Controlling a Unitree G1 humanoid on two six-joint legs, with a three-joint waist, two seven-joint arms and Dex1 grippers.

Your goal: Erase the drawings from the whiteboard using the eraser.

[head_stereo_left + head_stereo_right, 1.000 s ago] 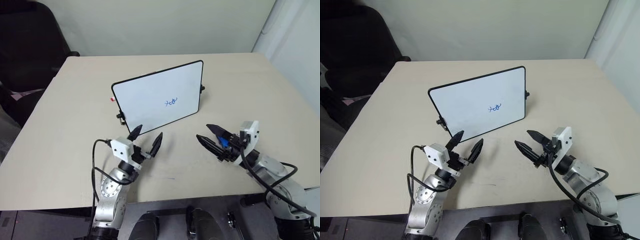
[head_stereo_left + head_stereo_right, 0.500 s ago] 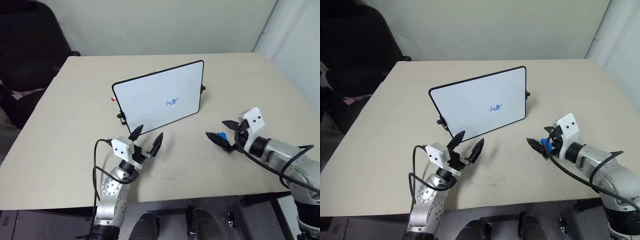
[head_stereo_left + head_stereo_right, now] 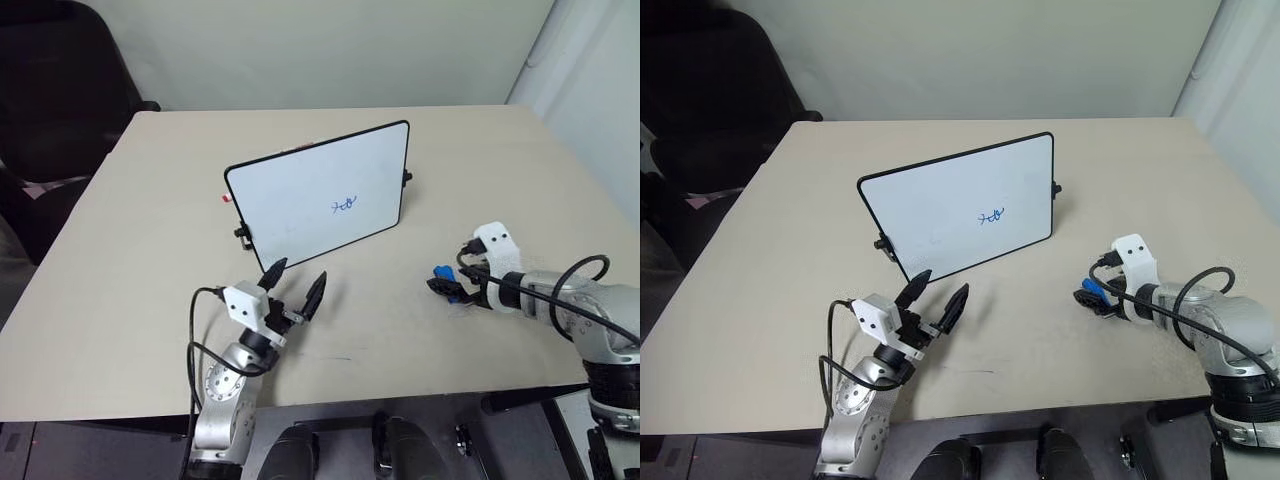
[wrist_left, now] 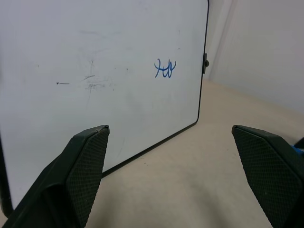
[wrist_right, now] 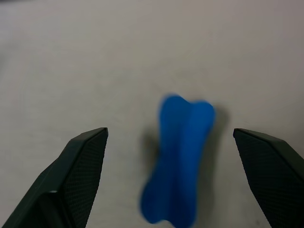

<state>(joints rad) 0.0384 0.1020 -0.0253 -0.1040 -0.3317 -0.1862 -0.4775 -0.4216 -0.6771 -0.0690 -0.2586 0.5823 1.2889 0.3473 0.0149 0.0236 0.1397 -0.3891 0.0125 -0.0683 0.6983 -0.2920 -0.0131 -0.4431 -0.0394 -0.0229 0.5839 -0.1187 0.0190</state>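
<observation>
- Head cam: I see the whiteboard (image 3: 318,193) propped up, leaning back, mid-table (image 3: 150,220). The drawings (image 3: 343,205), a small blue scribble, sit right of centre on its face.
- Head cam: left gripper (image 3: 296,283) hovers just in front of the board's lower left corner, fingers spread, nothing in them.
- Head cam: right gripper (image 3: 441,285) is low over the table to the right of the board, pointing down. The eraser (image 3: 441,272) shows as a blue bit at its tips; contact I can't judge from here.
- Left wrist cam: both fingers (image 4: 80,175) wide apart, framing the board face and scribble (image 4: 165,69). Faint grey smudges (image 4: 92,80) beside it.
- Right wrist cam: jaws fully open. Blue eraser (image 5: 180,156) lies on the table between the fingers (image 5: 76,175), clear of both. Not gripped.
</observation>
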